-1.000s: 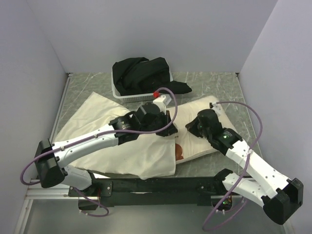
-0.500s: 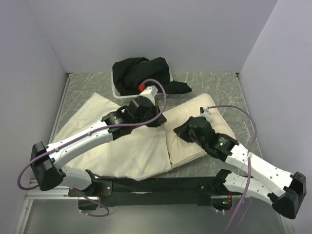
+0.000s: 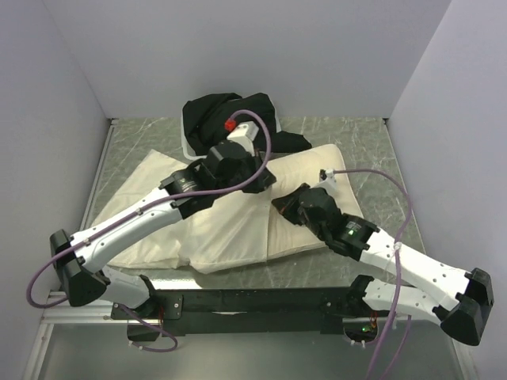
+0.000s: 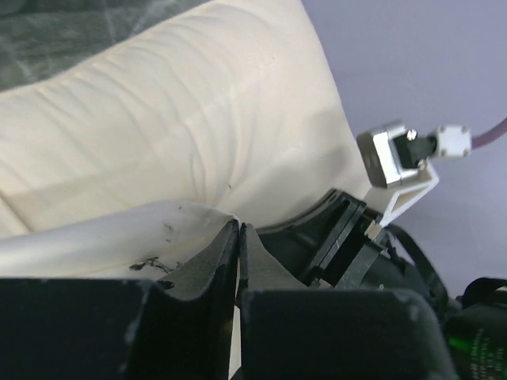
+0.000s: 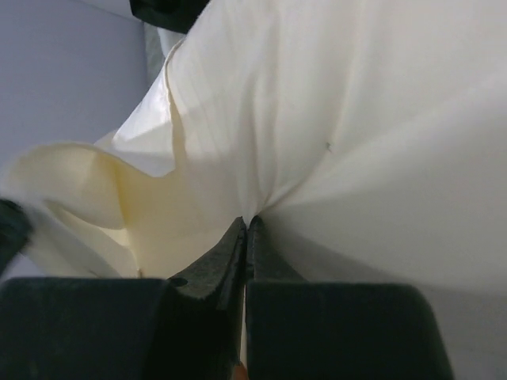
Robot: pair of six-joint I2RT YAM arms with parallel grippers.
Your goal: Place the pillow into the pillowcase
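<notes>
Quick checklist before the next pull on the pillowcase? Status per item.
1. Right fingers pinching the pillowcase: ok, the cloth gathers at their tips.
2. Left fingers holding the pillowcase: ok. They are nearly together, with a fold of cloth at the tips.
3. Pillow fully inside: not ok, its right part lies outside the case.
4. Arms apart: ok, the two wrists are close over the opening but do not cross.
5. Left arm clear of the black cloth: cannot tell, the wrist overlaps it in the top view.
</notes>
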